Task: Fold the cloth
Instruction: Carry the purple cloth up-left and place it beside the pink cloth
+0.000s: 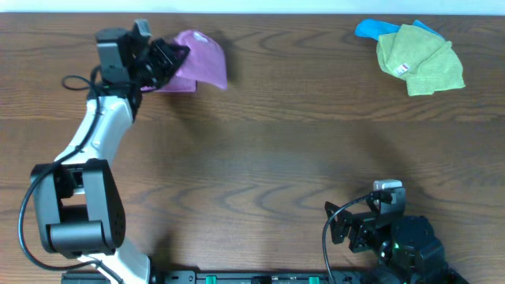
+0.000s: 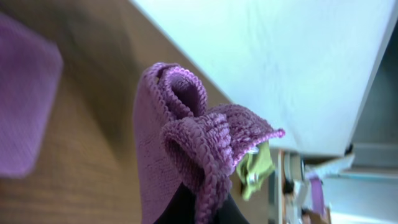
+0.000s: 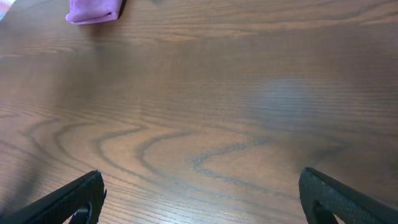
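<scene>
the cloth (image 1: 203, 61) hangs bunched above the far left of the table (image 1: 260, 158), with the left gripper (image 1: 168, 58) apparently clamped on its hem. best to lay it flat on the other purple cloth there. the right gripper (image 3: 199, 196) rests near right, fingers apart.

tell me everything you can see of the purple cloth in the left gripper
The cloth is violet-purple and soft, with a looped pile like microfibre and a thick stitched hem. It is bunched rather than spread flat; the left wrist view shows its edge curled into two rolled folds. The left gripper pinches it at one end, near the far left of the table. Whether its free end rests on the wood cannot be told.
</scene>
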Action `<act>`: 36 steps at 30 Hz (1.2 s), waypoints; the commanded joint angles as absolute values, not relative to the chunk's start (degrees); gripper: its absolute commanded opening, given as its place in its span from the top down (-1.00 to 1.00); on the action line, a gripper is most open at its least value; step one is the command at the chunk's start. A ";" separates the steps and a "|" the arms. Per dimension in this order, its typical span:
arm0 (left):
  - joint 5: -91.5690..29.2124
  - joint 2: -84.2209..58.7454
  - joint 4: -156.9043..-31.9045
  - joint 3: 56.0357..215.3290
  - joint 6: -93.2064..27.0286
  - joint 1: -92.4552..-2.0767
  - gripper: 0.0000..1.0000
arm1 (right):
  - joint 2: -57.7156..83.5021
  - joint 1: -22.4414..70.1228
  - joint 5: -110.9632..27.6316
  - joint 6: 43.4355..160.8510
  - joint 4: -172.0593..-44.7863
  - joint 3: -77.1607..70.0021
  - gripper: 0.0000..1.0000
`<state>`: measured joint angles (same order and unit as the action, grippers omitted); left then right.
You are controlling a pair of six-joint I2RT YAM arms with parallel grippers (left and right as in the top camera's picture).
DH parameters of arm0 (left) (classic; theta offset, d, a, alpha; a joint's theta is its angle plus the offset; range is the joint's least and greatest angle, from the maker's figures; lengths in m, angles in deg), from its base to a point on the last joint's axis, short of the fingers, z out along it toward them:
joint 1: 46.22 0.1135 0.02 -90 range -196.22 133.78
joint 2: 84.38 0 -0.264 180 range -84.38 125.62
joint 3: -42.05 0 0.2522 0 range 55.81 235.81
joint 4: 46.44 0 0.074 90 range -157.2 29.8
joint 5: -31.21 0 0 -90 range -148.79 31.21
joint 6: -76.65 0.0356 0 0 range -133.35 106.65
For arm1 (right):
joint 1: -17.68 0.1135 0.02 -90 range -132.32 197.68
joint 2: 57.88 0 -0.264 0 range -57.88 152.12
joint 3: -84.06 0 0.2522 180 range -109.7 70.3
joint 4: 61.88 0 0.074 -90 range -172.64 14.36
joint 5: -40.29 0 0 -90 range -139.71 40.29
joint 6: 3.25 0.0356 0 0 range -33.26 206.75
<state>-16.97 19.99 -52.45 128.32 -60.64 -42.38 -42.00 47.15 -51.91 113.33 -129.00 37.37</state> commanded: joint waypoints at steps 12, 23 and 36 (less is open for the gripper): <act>-17.58 33.44 -52.78 142.04 -58.32 -37.77 0.89 | -42.24 46.85 -52.52 114.14 -129.22 37.54 -0.99; -15.73 37.22 -58.35 144.25 -54.56 -34.01 0.89 | -42.24 46.85 -52.52 114.14 -129.24 37.54 -0.98; -22.04 37.22 -70.81 144.23 -43.29 -33.38 0.89 | -42.24 46.85 -52.52 114.14 -129.24 37.54 -0.99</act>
<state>-19.18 36.71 -69.85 142.96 -47.37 -33.53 -42.00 47.15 -51.91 113.33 -129.02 37.37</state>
